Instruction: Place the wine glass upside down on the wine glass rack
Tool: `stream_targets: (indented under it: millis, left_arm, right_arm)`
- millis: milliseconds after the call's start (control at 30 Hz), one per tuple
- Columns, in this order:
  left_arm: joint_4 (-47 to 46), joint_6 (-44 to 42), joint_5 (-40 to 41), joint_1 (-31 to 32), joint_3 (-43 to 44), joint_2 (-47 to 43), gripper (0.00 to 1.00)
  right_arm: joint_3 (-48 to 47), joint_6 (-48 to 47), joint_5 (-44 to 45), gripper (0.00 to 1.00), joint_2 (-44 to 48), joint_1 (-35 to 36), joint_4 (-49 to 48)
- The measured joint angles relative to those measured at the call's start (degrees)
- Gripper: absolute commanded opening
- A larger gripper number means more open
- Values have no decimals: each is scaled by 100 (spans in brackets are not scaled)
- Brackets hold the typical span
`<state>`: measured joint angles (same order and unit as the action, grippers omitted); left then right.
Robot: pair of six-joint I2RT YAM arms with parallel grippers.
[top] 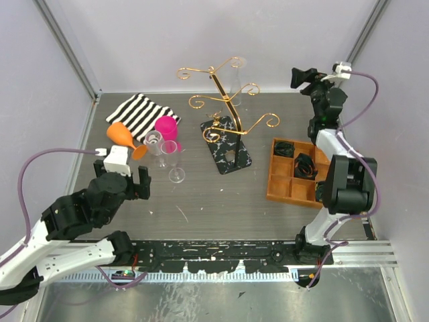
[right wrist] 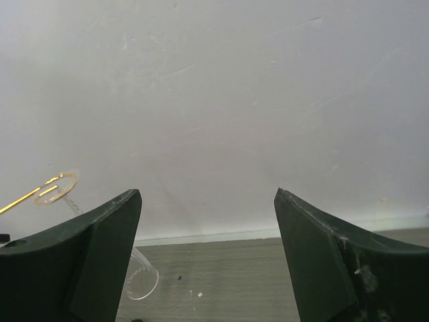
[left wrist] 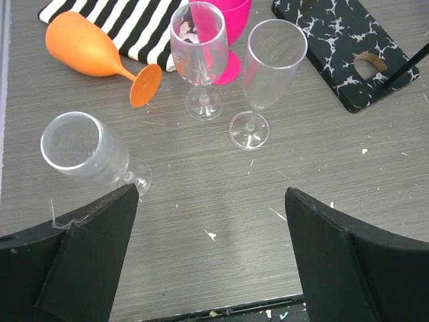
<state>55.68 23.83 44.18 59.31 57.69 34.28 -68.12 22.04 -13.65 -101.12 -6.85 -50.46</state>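
The wine glass rack [top: 221, 100] is a gold wire stand on a black marbled base [top: 226, 144], whose corner shows in the left wrist view [left wrist: 335, 47]. A clear glass [right wrist: 142, 278] hangs rim down beside a gold spiral arm [right wrist: 57, 188], and shows faintly in the top view [top: 238, 86]. Three clear glasses stand on the table: a flute [left wrist: 268, 74], a wider one [left wrist: 198, 54], and one [left wrist: 84, 151] by my left finger. My left gripper [left wrist: 209, 201] [top: 136, 180] is open and empty, raised in front of them. My right gripper [right wrist: 206, 201] [top: 303, 77] is open and empty, raised and facing the back wall.
An orange glass [left wrist: 94, 54] lies on its side by a striped cloth [top: 141, 113]. A pink cup [top: 166, 127] stands behind the clear glasses. An orange compartment tray [top: 281, 188] with black parts sits at the right. Walls close in the back and sides.
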Motion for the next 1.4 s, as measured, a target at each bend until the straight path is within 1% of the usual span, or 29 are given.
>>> stream_targets:
  millis: [167,300,400,500,600,700,800,933,1067,1267,1400]
  left_arm:
    - [278,249,28,0,251,308,98]
    - [527,424,-44,0,372,450,98]
    - [686,568,-195,0,474,487,98]
    - [811,693,-428,0,544,487,98]
    - [940,933,-610,0,562,566,98]
    - [1213,1276,-726,0,601,831,98]
    - [1443,1611,-772,0,671,1158,98]
    - [1541,1869,-772,0,684,1440,98]
    - [1513,1794,-774,0,750,1519,98]
    - [1187,1495,-721,0,789,1445,98]
    - [1040,1392,-579,0,789,1342,98]
  right_arm:
    - [302,-7,713,100,1167,13,1482]
    - [442,26,1104,100,1989,15,2793]
    - [396,111,1403,100,2535,15,4039]
    - [170,216,1589,100,2868,15,5311]
    - [-59,299,1679,100,3134,15,6450]
    - [-94,337,1495,100,3495,15,7324]
    - [9,369,1126,100,3928,15,7766]
    - [584,426,546,100,4800,15,7947]
    - [997,306,109,100,5316,15,8177]
    - [1517,-35,-466,100,5753,15,8454]
    - [1759,-118,-684,100,6017,35,8662]
